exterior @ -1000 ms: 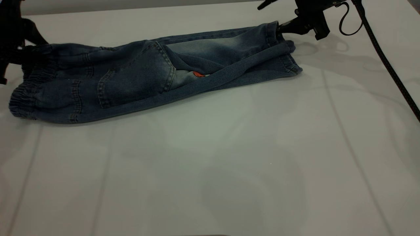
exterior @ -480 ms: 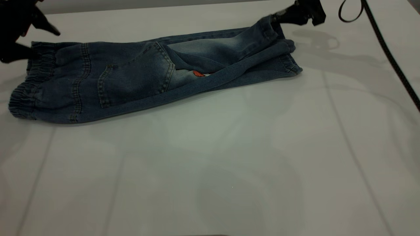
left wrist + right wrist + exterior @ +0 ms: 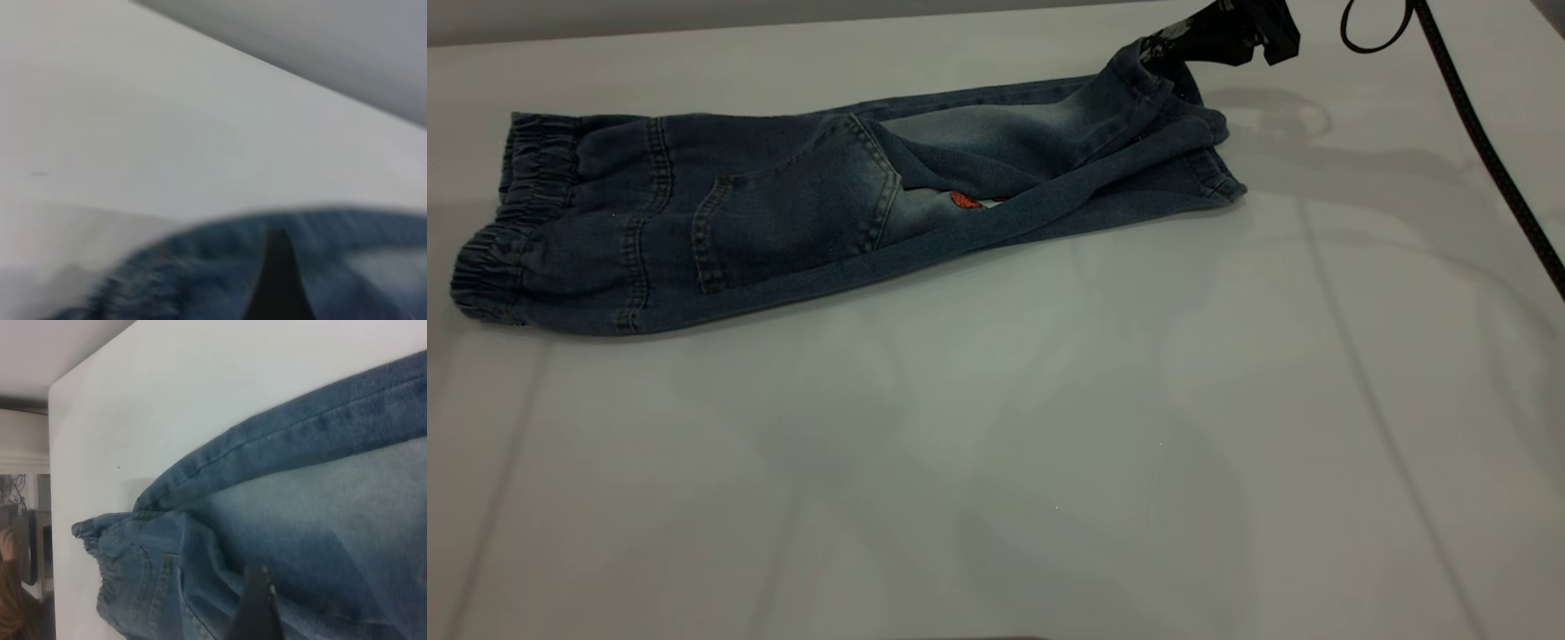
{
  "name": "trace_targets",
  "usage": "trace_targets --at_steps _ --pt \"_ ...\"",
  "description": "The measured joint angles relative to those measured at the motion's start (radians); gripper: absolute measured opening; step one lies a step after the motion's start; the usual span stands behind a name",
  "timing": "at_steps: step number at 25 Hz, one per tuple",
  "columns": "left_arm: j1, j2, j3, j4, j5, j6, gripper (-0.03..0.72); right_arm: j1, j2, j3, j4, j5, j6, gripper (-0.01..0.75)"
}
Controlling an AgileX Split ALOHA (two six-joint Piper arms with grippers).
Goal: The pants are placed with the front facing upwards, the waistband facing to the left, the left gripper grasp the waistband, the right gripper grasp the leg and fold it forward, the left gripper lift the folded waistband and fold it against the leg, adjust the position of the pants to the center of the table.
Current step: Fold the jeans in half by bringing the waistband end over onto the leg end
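Note:
The blue denim pants (image 3: 800,204) lie folded lengthwise across the far part of the white table (image 3: 996,427). Their gathered waistband (image 3: 503,231) rests flat at the left end, with nothing holding it. At the far right my right gripper (image 3: 1160,46) is shut on the upper leg (image 3: 1138,84) at its hem, which is raised a little off the table. The right wrist view shows one dark finger (image 3: 257,607) on faded denim, with the waistband (image 3: 100,573) farther off. My left gripper is out of the exterior view. Its wrist view shows a single finger (image 3: 277,280) above blurred denim, holding nothing.
A black cable (image 3: 1476,142) runs down the table's right side. A small orange patch (image 3: 963,201) shows in the pants' fold. In the right wrist view a person (image 3: 10,587) stands beyond the table's edge. Bare tabletop spreads in front of the pants.
My left gripper let go of the waistband, rose and left the exterior view, and the waistband dropped flat. My right gripper lifted the leg hem slightly up and back.

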Motion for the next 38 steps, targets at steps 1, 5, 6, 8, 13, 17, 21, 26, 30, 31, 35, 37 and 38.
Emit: trace_targets --at_steps 1,5,6,8,13,17,21,26,30,31,35,37,38 --pt "0.002 -0.013 0.0 0.072 0.052 -0.034 0.48 0.0 0.0 0.0 -0.001 0.002 0.0 0.508" --pt "0.002 -0.035 0.0 0.402 0.191 -0.296 0.468 0.0 0.0 0.0 -0.001 0.041 -0.001 0.508" --pt "0.002 -0.035 0.0 0.493 0.214 -0.385 0.467 0.0 0.0 0.0 -0.004 0.054 -0.001 0.508" --pt "0.002 -0.035 0.0 0.656 0.24 -0.54 0.467 0.0 0.0 0.0 -0.018 0.075 -0.002 0.508" --pt "0.021 -0.02 -0.001 0.902 0.27 -0.821 0.466 0.0 0.0 0.0 -0.046 0.111 -0.002 0.508" --pt "0.06 0.042 -0.001 0.895 0.311 -0.829 0.466 0.003 0.0 0.0 -0.065 0.116 -0.003 0.508" --pt "0.102 0.114 -0.001 0.826 0.334 -0.772 0.466 0.017 0.0 0.0 -0.084 0.118 -0.004 0.508" --pt "0.189 0.156 -0.001 0.751 0.337 -0.722 0.466 0.026 0.0 0.0 -0.085 0.118 -0.004 0.508" --pt "0.268 0.156 -0.002 0.742 0.336 -0.711 0.466 0.026 0.0 0.0 -0.088 0.117 -0.002 0.508" --pt "0.279 0.157 -0.002 0.738 0.335 -0.71 0.468 0.026 0.0 0.0 -0.088 0.117 -0.002 0.508" --pt "0.291 0.184 -0.002 0.679 0.335 -0.691 0.48 0.026 0.0 0.0 -0.09 0.117 -0.002 0.51" --pt "0.291 0.216 -0.002 0.617 0.345 -0.65 0.484 0.026 0.0 0.0 -0.09 0.116 -0.002 0.51" --pt "0.291 0.237 -0.002 0.583 0.352 -0.62 0.486 0.026 0.0 0.0 -0.092 0.116 -0.002 0.51"
